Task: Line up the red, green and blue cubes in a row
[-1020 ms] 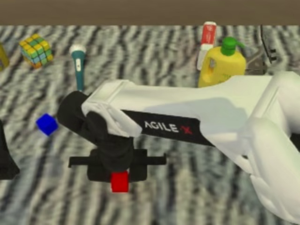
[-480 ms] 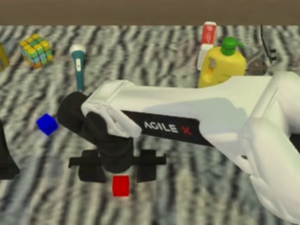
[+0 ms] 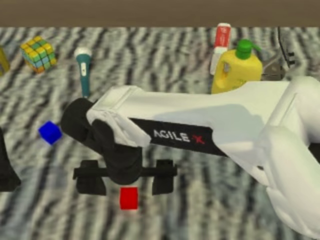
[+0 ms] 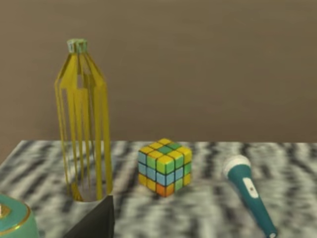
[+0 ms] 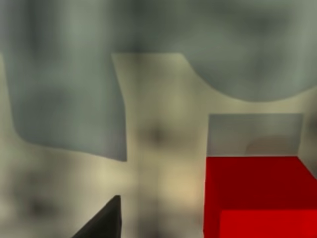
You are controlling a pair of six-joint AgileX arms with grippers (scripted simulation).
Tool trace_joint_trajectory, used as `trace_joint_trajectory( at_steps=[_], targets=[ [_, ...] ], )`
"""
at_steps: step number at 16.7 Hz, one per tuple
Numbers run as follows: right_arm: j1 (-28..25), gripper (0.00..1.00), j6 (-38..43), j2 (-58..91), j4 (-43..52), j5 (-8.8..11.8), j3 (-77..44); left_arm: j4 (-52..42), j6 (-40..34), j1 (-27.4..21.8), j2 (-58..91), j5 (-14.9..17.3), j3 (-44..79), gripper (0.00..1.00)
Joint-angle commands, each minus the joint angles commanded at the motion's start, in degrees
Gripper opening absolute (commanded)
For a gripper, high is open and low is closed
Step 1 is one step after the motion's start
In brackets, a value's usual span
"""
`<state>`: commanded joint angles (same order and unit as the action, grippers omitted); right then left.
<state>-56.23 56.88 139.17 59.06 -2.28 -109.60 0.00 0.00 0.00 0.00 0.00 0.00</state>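
Looking down from the top view, we find the red cube sitting on the striped table low in the frame, left of centre, just below our right gripper. That pincer is spread wide, one finger either side of the cube's column and neither touching it, so the red cube rests free on the cloth.

The blue cube lies further left, at mid-height, well apart from the red one. We see no green cube here; it may be hidden under the big white arm.

These cubes look small, rigid and light, and the glossy faces suggest they could slip, so we judge a squeeze on two opposite flat sides, centred, is the safe hold. No long axis to speak of: every edge is equal. The red cube sits square to the frame; the blue one is turned so a corner points down the picture.

Our left gripper is parked at the left edge; we cannot tell how its fingers stand. Its wrist view shows the puzzle cube and a teal microphone.
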Motion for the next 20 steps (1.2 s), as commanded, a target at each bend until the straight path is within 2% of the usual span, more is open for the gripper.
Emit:
trace_joint_trajectory(
  at_steps=[3,10,16,20],
  targets=[
    [0.0,1.0,0.1,-0.2,1.0,0.0,-0.9,0.0,0.0,0.0,0.0,0.0,0.0,1.0],
    [-0.6,1.0,0.2,-3.5,13.2,0.0,-9.7,0.0,0.0,0.0,0.0,0.0,0.0,1.0],
    [-0.1,1.0,-0.1,-3.9,12.9,-0.1,-9.2,-0.3,0.0,-0.2,0.4,0.0,0.4,1.0],
    [3.2,1.0,-4.5,-11.9,8.7,-2.4,-2.6,-4.1,-0.6,-2.1,6.8,0.1,6.6,1.0]
  ],
)
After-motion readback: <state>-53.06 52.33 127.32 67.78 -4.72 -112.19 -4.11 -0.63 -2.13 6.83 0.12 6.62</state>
